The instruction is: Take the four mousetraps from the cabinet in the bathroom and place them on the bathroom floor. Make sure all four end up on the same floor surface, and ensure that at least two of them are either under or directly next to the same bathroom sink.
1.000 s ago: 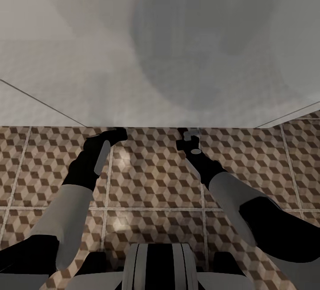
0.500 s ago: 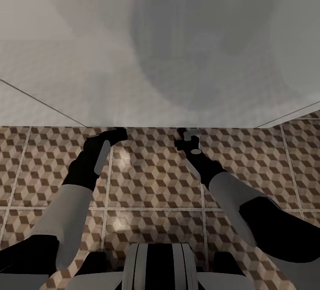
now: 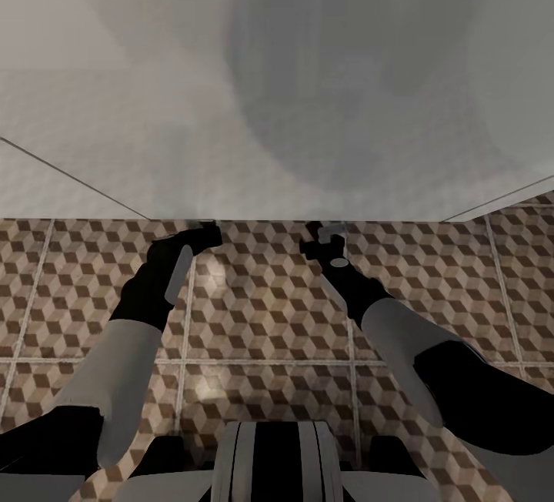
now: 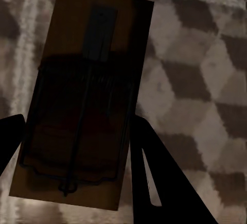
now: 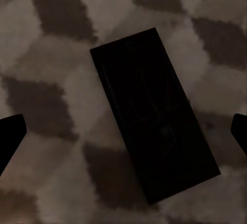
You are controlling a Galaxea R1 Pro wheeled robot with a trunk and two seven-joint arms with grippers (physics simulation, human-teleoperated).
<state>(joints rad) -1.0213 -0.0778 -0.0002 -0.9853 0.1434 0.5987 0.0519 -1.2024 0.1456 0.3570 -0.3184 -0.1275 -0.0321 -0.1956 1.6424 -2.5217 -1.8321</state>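
Observation:
In the left wrist view a tan mousetrap (image 4: 95,54) with dark wire sits between my left gripper's (image 4: 80,121) two fingers, which press on its long edges just above the cube-patterned bathroom floor (image 4: 200,80). In the right wrist view a second mousetrap (image 5: 154,136) lies flat in deep shadow on the floor (image 5: 46,80), with my right gripper (image 5: 128,121) open wide around it and not touching it. In the head view both grippers, left (image 3: 206,231) and right (image 3: 319,234), reach just under the front edge of the wide white sink block (image 3: 277,102). The cabinet is out of view.
The white sink block overhangs the far half of the head view and hides the floor beneath it. Patterned tiles (image 3: 261,317) with pale grout lines spread between and beside my arms. My base (image 3: 273,460) shows at the near edge.
Almost nothing differs. My right gripper has edged slightly to the left and my left gripper has dipped a touch; the view has not shifted.

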